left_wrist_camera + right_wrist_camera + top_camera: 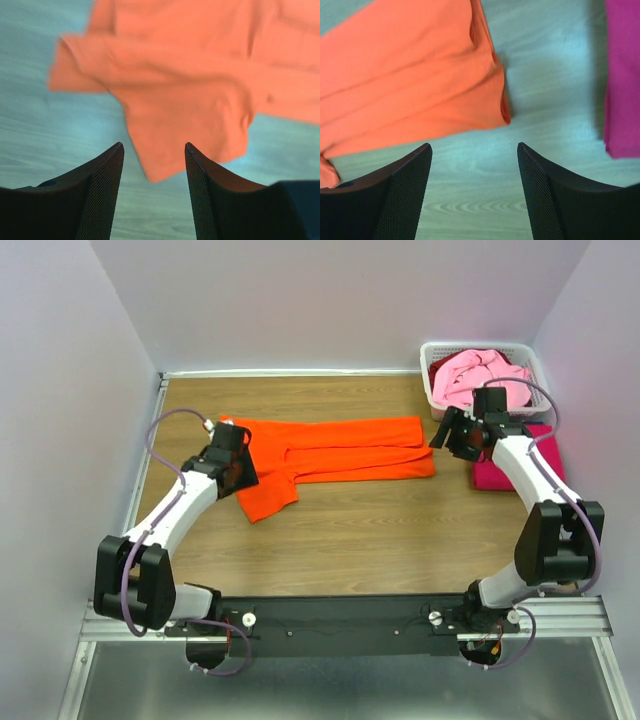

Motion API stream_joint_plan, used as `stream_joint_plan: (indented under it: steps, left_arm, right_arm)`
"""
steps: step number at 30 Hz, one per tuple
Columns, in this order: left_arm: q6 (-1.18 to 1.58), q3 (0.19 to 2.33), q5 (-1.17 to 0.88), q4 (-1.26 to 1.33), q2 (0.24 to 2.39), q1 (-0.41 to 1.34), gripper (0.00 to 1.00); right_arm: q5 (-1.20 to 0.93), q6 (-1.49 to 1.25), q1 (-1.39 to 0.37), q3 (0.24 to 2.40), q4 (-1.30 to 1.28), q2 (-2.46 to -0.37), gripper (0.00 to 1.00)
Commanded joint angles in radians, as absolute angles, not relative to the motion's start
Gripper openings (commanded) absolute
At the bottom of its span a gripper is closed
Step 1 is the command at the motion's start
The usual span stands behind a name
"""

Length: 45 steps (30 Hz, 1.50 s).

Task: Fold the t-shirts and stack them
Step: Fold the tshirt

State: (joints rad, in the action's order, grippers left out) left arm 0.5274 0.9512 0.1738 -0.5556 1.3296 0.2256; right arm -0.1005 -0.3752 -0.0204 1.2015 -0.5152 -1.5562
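Observation:
The bright orange t-shirt [335, 453] lies folded lengthwise into a long strip across the table's middle, one sleeve sticking out toward the near left [190, 115]. Its right end shows in the right wrist view [415, 80]. My left gripper [232, 462] is open and empty above the shirt's left end. My right gripper [452, 432] is open and empty just right of the shirt's right end. The magenta-red t-shirt [500, 472] lies folded flat on the table at the right, under my right arm, and shows in the right wrist view [622, 75]. The pale pink t-shirt [478, 375] is bunched in the basket.
A white slotted plastic basket [432, 390] stands at the back right corner, against the walls. Bare wooden tabletop [370, 530] lies in front of the orange shirt. Walls close in the table on the left, back and right.

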Motion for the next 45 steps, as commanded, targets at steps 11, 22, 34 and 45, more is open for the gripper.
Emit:
stream_joint_plan:
  steps: [11,22,34,45]
  left_arm:
    - [0.609,0.801,0.136,-0.532,1.471,0.377,0.56]
    - [0.617,0.795,0.150,-0.512,1.520,0.379,0.31]
    - [0.551,1.075,0.253,-0.516,1.526,0.347,0.00]
    - [0.450,1.506,0.264,-0.450,1.857,0.265,0.00]
  right_arm:
    - [-0.198,-0.344,-0.037,1.034,-0.515,-1.460,0.76]
    - [-0.225,-0.336,-0.037,1.015,-0.509,-1.460,0.76]
    - [-0.241,-0.337,-0.038,1.019,-0.508,-1.468,0.76]
    - [-0.230,-0.339,-0.038,1.006,-0.502,-1.463,0.76]
